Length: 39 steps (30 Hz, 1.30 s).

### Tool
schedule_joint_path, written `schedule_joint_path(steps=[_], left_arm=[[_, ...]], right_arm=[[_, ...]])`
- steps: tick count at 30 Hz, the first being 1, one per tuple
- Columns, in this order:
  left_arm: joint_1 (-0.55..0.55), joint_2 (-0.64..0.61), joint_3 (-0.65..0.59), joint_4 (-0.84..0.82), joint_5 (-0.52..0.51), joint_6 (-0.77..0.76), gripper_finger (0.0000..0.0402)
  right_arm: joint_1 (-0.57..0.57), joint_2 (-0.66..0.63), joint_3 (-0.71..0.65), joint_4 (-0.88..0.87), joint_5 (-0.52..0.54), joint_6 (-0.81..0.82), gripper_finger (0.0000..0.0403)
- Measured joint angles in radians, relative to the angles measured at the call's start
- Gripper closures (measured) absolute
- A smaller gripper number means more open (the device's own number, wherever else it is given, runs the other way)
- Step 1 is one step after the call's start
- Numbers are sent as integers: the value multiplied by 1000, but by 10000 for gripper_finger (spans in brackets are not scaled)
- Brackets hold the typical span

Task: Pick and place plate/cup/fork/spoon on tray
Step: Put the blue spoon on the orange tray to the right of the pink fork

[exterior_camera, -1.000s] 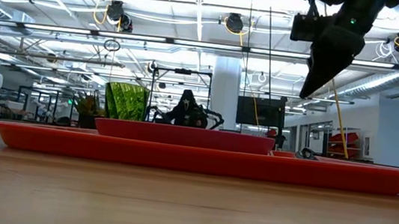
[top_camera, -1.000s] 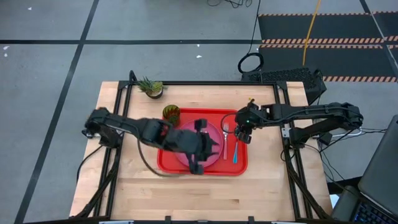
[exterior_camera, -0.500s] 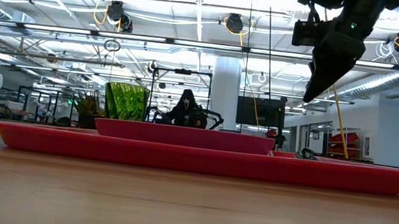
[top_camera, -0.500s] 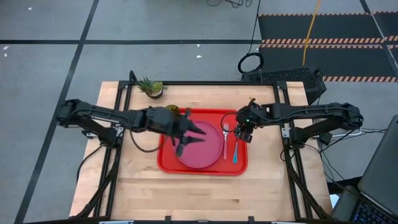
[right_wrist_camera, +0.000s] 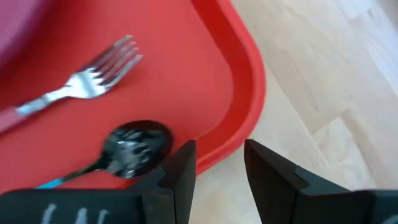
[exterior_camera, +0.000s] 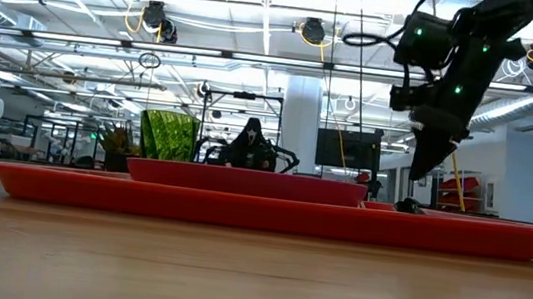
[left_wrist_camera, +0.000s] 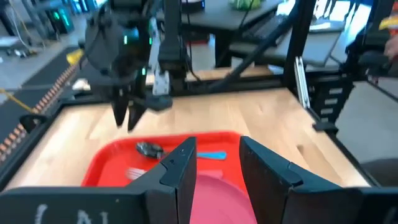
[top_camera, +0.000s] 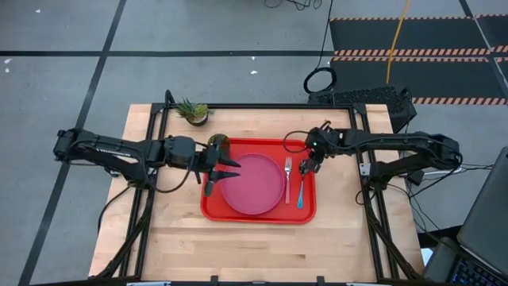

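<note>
Tray (top_camera: pixel 213 208) sits mid-table (top_camera: pixel 182 246). Plate (top_camera: pixel 252 183) lies flat at tray centre. Cup (top_camera: pixel 218 143) stands in the tray's 11 o'clock corner. Fork (top_camera: pixel 287 178) and spoon (top_camera: pixel 302 189) lie side by side at 3 o'clock of the plate, long axes running 12 to 6 o'clock, heads toward 12. All four items appear to be on the tray already; judged from this, placing looks done.

My left gripper (top_camera: pixel 222 171) hovers over the tray's 9 o'clock edge, fingers spread, holding nothing; the cup lies at about 12 o'clock of it, close by. My right gripper (top_camera: pixel 312 165) hangs above the tray's 1 o'clock corner, fingers parted, empty. From it the spoon bowl lies near at 7 o'clock, the fork head just beyond at 9 o'clock. Right arm is nearer the cutlery, left nearer cup and plate.

Potted plant (top_camera: pixel 193 112) stands off-tray at the table's 11 o'clock.
</note>
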Motion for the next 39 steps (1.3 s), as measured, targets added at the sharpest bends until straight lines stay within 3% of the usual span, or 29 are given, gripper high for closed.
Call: schedule_joint_path(steps=[11, 39], left_arm=[[-4, -82, -77, -2, 0, -9, 277], [-36, -87, -78, -45, -1, -40, 277]], right_arm=[[-29, 105, -2, 40, -29, -31, 273], [24, 143, -1, 54, -22, 0, 273]])
